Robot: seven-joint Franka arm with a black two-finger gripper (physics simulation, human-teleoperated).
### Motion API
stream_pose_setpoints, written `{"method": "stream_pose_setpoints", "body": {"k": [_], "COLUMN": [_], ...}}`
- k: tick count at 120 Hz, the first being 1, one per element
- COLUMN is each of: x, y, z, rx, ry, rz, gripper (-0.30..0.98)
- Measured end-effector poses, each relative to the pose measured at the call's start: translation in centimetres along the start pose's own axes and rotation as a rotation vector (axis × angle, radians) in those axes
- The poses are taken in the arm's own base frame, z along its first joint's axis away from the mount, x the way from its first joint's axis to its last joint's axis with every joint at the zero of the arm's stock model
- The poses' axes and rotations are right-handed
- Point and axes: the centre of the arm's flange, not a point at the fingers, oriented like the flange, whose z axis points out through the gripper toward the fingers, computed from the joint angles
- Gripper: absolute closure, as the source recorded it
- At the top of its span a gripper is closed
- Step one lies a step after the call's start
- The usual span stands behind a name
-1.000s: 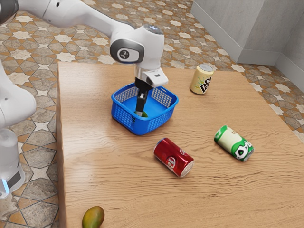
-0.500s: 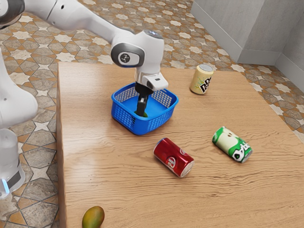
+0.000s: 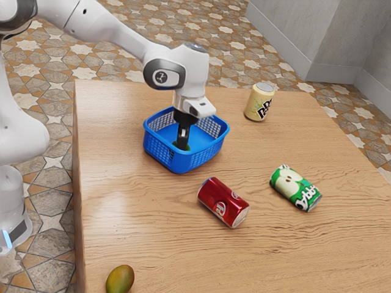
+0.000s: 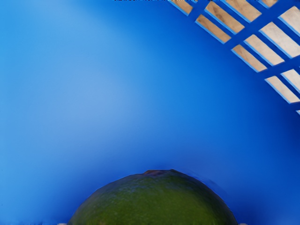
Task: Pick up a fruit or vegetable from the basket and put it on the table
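Mango point(image 3: 120, 279), green and reddish, lying on the table point(image 3: 140, 213) at the exterior view's lower left. Beyond it, a red can point(image 3: 223, 202) on its side; to that view's right, a green-and-cream can point(image 3: 295, 188), also on its side, the two apart. Next, the blue basket point(image 3: 198, 160), upright, with openwork walls. Gripper point(image 3: 182, 145) lowered inside it, at a green fruit point(image 4: 152, 201) within the basket; how far apart the jaws stand, and whether they have hold of the fruit, cannot be told. Farther off, a yellow can point(image 3: 259, 102) standing upright; beyond the table, a grey wall point(image 3: 342, 36).
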Motion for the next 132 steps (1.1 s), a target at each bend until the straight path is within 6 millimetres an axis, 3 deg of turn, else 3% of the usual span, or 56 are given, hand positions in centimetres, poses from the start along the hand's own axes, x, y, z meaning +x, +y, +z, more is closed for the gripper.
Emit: {"method": "stream_pose_setpoints", "body": {"k": [7,12,37,42,48,55,65,73,80,84,90,98,104,116,120,132], "x": [0.1,0.7,4.3,5.0,6.0,8.0,12.5,15.9,17.3,18.0,19.8,22.0,22.9,23.7,23.8,23.4], "y": [-0.2,-0.4,-1.0,-0.4,0.3,1.4,2.1,0.2,-2.3,-3.3,-3.8,-2.9,-2.6,-4.0,-4.3,-5.5], "z": [-0.3,-1.9,-18.3,-20.2,-20.9,-19.9,-16.7,-16.5,-17.9,-17.4,-14.9,-11.4,-9.3,-4.5,-3.5,-1.8], "rx": [0.006,0.033,0.178,0.194,0.204,0.199,0.182,0.196,0.204,0.188,0.17,0.157,0.161,0.164,0.165,0.18], "ry": [0.002,0.013,0.111,0.126,0.149,0.172,0.211,0.301,0.407,0.445,0.466,0.482,0.486,0.463,0.461,0.443], "rz": [-0.014,-0.016,-0.043,-0.038,-0.025,0.008,0.046,0.033,0.008,0.005,0.021,0.061,0.084,0.082,0.08,0.067], "gripper": [0.35,0.42,0.36,0.35,0.35,0.35,0.41,0.39,0.37,0.36,0.35,0.36,0.37,0.36,0.36,0.19]}}
